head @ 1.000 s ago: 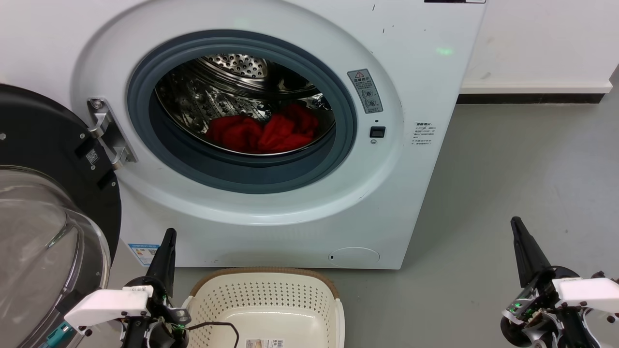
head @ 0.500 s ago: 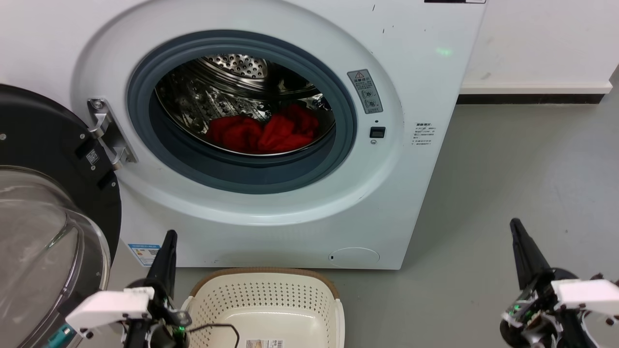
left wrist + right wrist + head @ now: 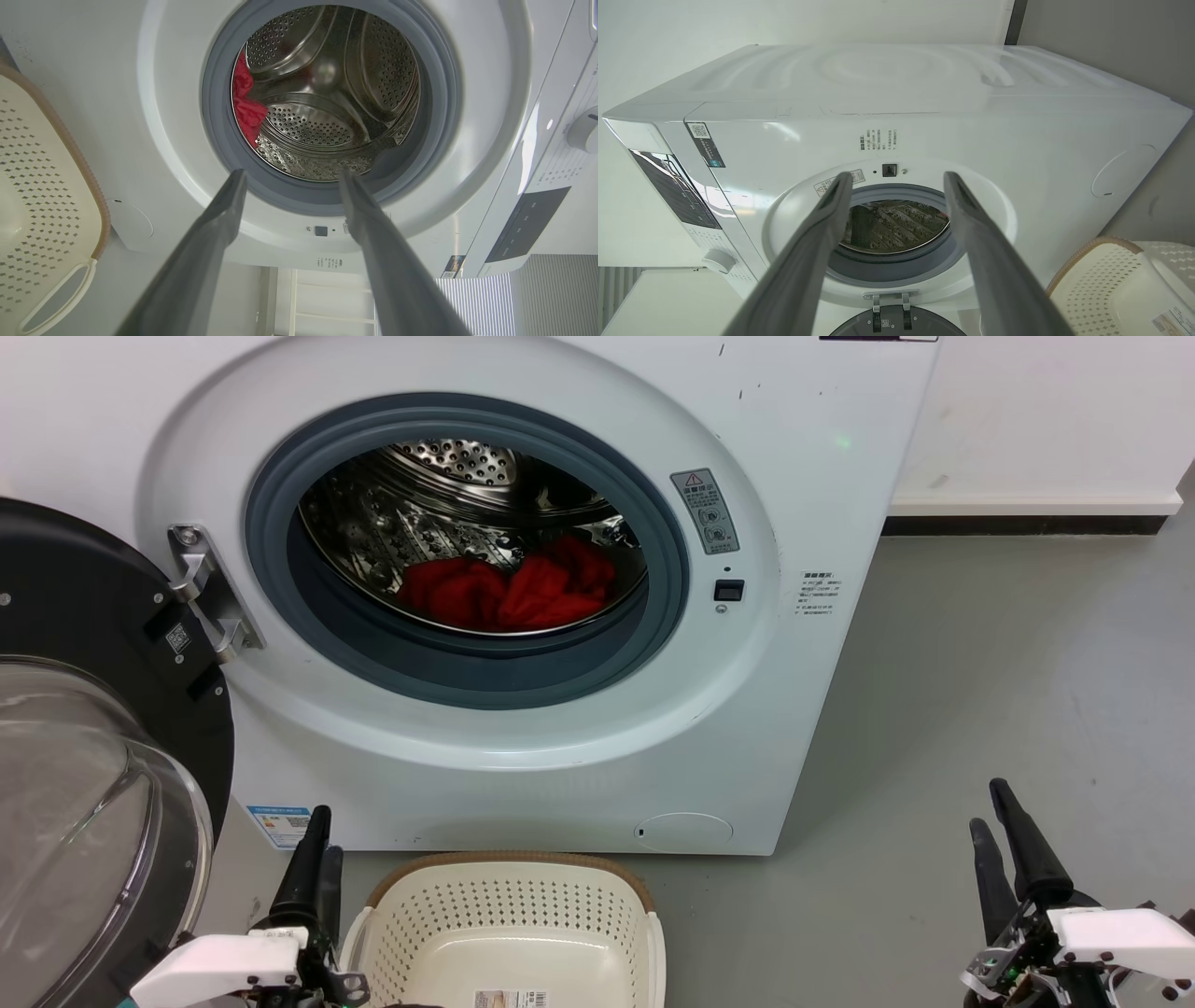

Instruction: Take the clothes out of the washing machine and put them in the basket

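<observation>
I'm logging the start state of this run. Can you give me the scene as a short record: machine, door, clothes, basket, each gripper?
washing machine: white front-loader, porthole facing the robot
door: swung open, at the robot's left
clothes: red heap low in the drum
basket: on the floor in front of the machine; visible part holds no clothes
left gripper: open, holding nothing, low beside the basket
right gripper: open, holding nothing, over the grey floor to the machine's right

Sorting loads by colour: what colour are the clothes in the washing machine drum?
Bright red. The clothes show best in the head view.
</observation>
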Motion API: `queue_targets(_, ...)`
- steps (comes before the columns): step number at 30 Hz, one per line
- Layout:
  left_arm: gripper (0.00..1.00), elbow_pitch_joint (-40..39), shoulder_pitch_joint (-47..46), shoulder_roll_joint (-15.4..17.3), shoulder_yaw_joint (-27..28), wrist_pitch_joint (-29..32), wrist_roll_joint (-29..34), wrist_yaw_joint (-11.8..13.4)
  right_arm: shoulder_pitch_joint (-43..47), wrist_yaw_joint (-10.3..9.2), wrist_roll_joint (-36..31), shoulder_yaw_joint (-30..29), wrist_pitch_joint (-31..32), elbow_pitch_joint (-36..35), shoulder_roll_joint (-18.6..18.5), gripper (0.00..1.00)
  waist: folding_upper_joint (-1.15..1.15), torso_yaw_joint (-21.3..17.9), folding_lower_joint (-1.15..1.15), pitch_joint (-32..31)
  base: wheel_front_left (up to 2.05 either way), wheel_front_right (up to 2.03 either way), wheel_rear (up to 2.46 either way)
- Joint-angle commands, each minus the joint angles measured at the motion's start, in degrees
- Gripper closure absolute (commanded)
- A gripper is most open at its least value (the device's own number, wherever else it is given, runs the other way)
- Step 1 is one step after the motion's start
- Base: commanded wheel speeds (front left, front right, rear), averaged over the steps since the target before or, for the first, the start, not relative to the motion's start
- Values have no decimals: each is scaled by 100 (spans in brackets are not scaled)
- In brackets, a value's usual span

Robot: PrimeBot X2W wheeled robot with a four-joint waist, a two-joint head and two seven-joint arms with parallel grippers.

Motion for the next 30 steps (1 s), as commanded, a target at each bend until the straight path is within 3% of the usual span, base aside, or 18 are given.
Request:
queue_targets(1,0,-94,-53,11,58,-89,228,-4,-42,0,-112,9,-87,-108,-19,0,0,-1,0,1,0,0,0)
queue_targets(5,0,-111,-47,12,158,-195,543,-4,-29,0,-456,-23,-192,-68,-21,0,0,-5,0,3,0,0,0)
queue_targets(15,0,-391,-26,14,347,-413,1546,75,-74,0,-2031,-249,-412,-173,-25,0,0,-20,0,10,0,0,0)
queue_targets(25,0,-1092,90,17,220,-631,2805,604,5,0,-4002,-197,-634,-828,-30,0,0,-33,0,21,0,0,0)
queue_targets(30,0,-1287,147,18,143,-733,3124,768,78,0,-4815,-84,-736,-1054,-32,0,0,-28,0,17,0,0,0)
